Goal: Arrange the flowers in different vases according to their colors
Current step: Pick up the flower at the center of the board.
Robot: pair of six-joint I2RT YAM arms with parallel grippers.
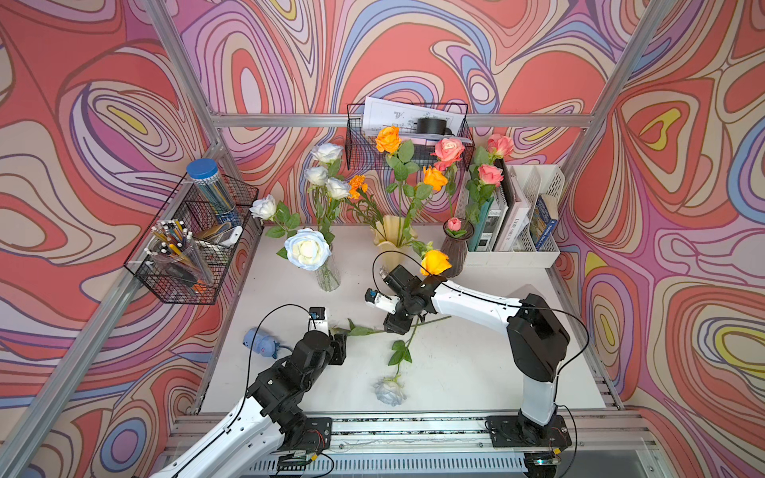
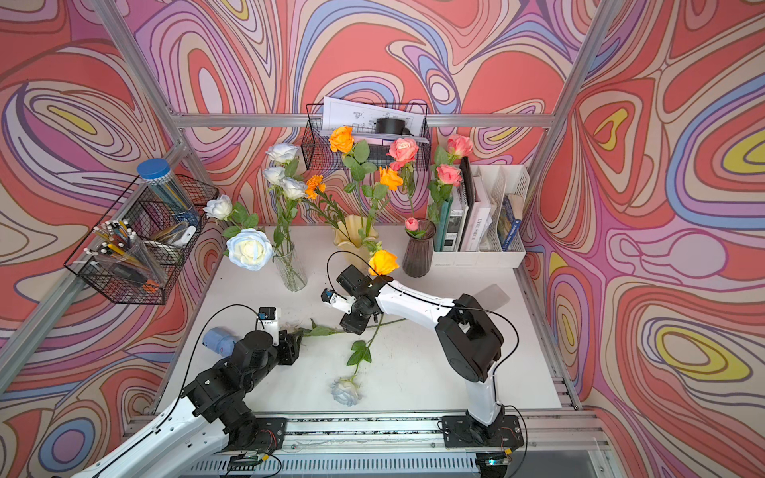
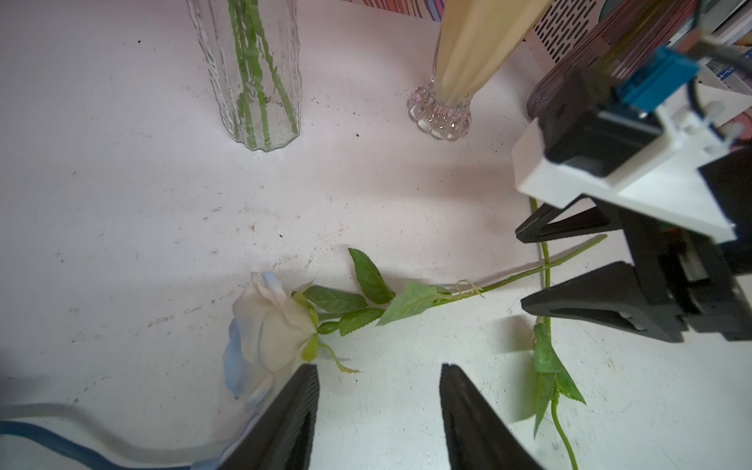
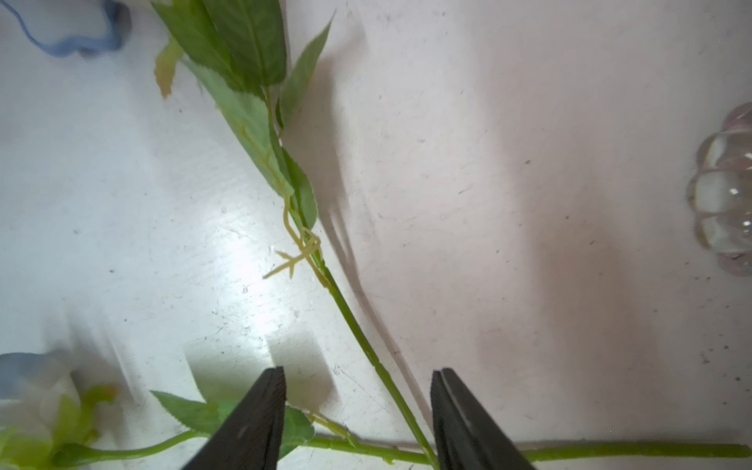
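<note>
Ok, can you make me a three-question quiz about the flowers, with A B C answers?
1. Where do the standing white roses sit? A) clear glass vase B) red bucket C) shoe
2. How many roses lie flat on the table? A) one B) two C) four
3. The right arm's fingers are: A) open B) shut on a spoon C) shut on a banana

Answers: 1 A, green stems show through the clear glass. 2 B, one white rose bloom near the front edge, a second bloom by the left arm's fingers. 3 A, a wide gap shows between them.
</note>
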